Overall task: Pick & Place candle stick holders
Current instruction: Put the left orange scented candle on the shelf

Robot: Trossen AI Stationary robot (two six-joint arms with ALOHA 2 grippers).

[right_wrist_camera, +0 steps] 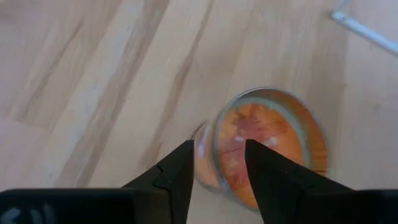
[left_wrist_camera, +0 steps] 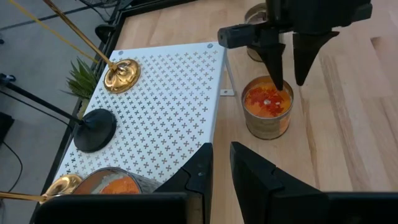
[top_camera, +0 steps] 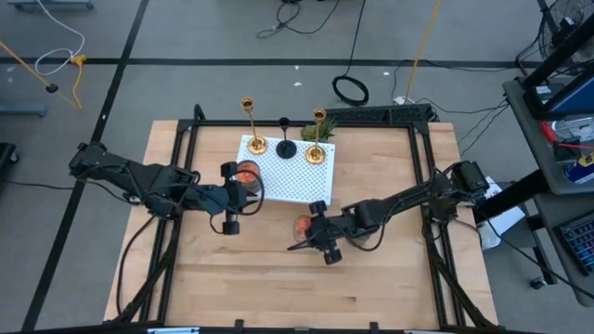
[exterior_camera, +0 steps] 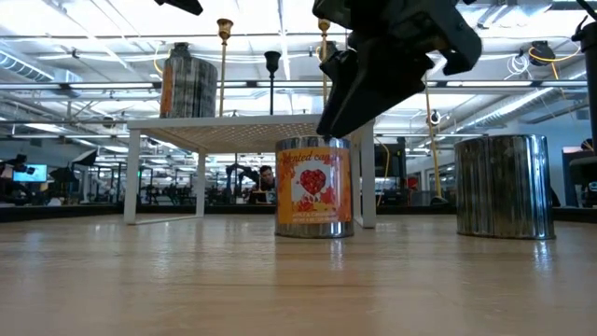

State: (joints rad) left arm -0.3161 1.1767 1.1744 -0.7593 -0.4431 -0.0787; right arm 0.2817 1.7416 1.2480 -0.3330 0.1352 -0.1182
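Observation:
Two gold candle stick holders (top_camera: 252, 141) (top_camera: 316, 150) and a shorter black one (top_camera: 286, 147) stand upright on their round bases along the far side of a white perforated stand (top_camera: 292, 181). They also show in the left wrist view: gold (left_wrist_camera: 121, 74), black (left_wrist_camera: 93, 129), gold (left_wrist_camera: 59, 186). My left gripper (left_wrist_camera: 222, 168) is open and empty over the stand's near edge. My right gripper (left_wrist_camera: 290, 84) is open just above an orange candle tin (left_wrist_camera: 267, 112) on the table. One finger is over the wax, the other outside the rim. Whether they touch it cannot be told.
A second orange candle tin (left_wrist_camera: 109, 183) stands on the stand beside my left gripper. A silver tin (exterior_camera: 504, 187) stands on the table to the right in the low view. A green sprig (left_wrist_camera: 81, 78) lies beyond the stand. The near half of the table (top_camera: 278, 288) is bare wood.

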